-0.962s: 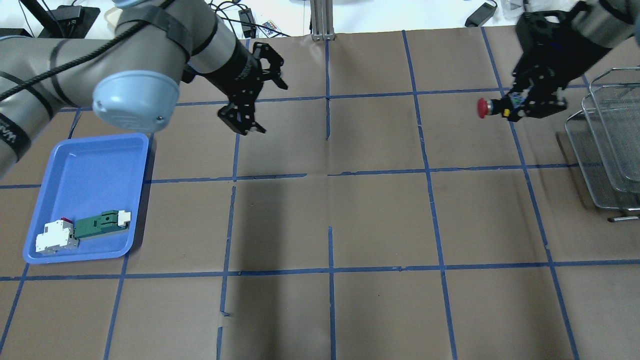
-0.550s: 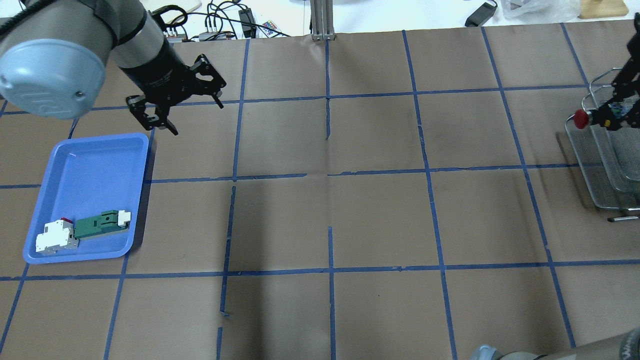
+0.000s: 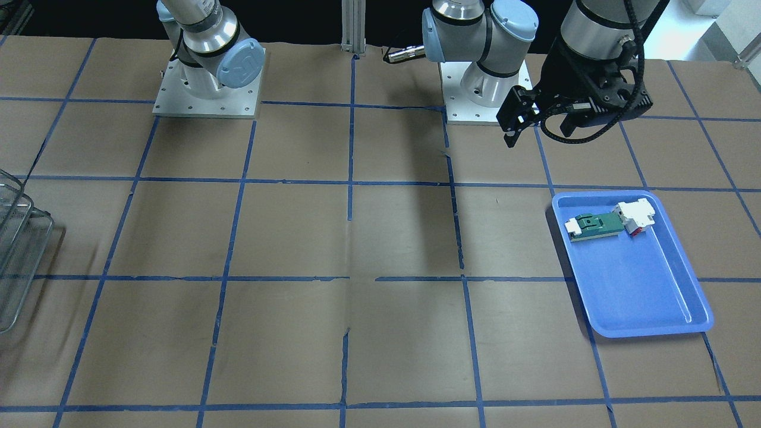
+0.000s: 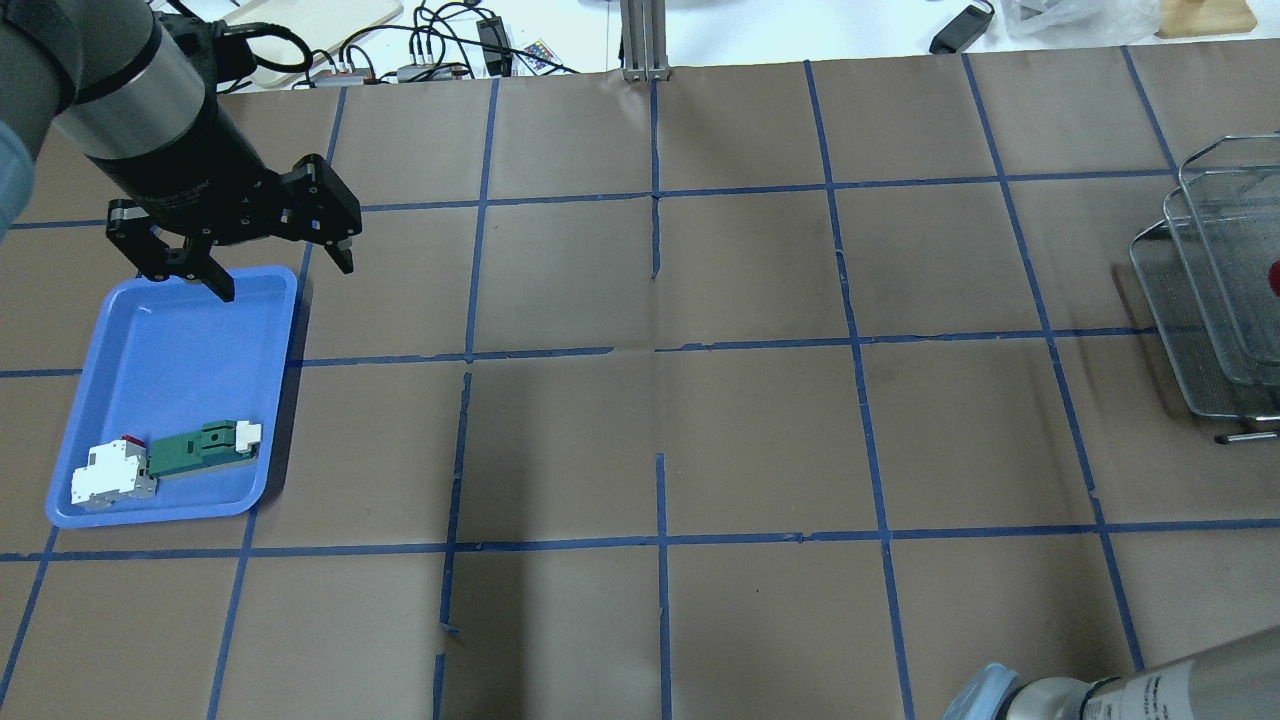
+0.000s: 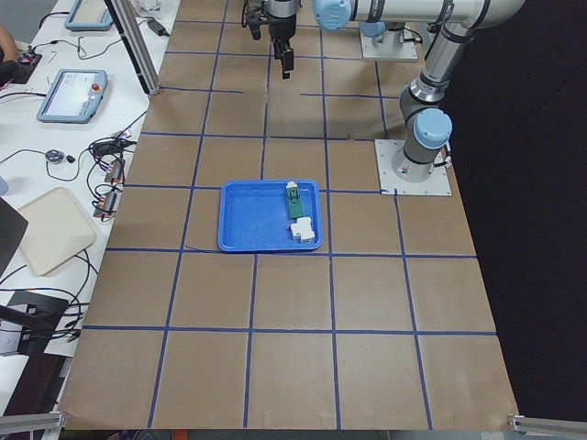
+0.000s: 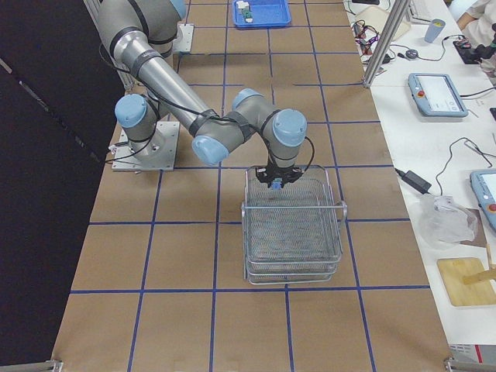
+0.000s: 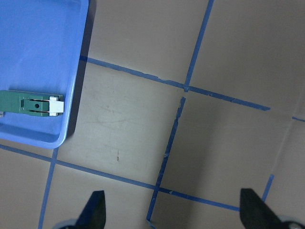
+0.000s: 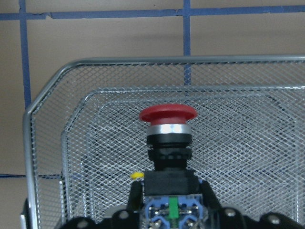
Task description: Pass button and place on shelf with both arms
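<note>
Your overhead and front views face each other over the tabletop (image 4: 760,430) and share the tray (image 4: 170,360); the right wrist view looks closely at the shelf (image 8: 267,152).

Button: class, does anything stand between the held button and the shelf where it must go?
Nothing visible does. The right gripper holds the button just above the shelf, red cap pointing out over the mesh. The right wrist view shows only bare wire mesh around the button, with no object lying on it.

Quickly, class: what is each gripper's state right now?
Left gripper: open, holding nothing.
Right gripper: closed on the button, over the shelf.
</note>
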You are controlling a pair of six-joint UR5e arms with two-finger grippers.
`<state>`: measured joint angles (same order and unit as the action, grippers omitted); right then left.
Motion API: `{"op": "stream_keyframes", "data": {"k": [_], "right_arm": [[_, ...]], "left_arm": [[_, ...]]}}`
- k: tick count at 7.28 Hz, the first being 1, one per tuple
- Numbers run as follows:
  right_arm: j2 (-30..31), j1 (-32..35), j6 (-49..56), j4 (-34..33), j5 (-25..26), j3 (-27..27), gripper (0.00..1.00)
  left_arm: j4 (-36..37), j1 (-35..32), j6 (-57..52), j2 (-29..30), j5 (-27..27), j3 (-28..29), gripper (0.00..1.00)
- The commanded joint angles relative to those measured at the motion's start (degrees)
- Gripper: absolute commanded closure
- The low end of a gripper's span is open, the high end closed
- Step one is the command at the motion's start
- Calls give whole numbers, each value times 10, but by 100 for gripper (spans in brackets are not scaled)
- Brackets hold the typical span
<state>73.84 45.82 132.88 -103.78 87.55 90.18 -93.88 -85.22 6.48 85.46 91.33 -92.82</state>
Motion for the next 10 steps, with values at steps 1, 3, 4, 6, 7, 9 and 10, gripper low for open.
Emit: {"op": "stream_keyframes", "data": {"k": [1, 3, 4, 6, 7, 9, 10], "right_arm": [[4, 3, -36, 2, -4, 3, 0], [21, 19, -89, 6, -5, 2, 0], [59, 68, -150, 8, 9, 3, 0], [122, 177, -319, 77, 16, 6, 0], [146, 242, -410, 81, 16, 6, 0], [160, 379, -657, 70, 29, -11, 0], [157, 419, -749, 68, 31, -23, 0]], "left_arm": [[-30, 32, -120, -13, 0, -18, 0], [-24, 30, -154, -24, -5, -35, 0], [-23, 28, -150, -25, -3, -29, 0], [-23, 23, -128, -22, -11, -29, 0], [-23, 14, -127, -21, -11, -29, 0], [-22, 0, -126, -20, -10, -31, 0], [-22, 0, -125, -20, -9, -32, 0]]}}
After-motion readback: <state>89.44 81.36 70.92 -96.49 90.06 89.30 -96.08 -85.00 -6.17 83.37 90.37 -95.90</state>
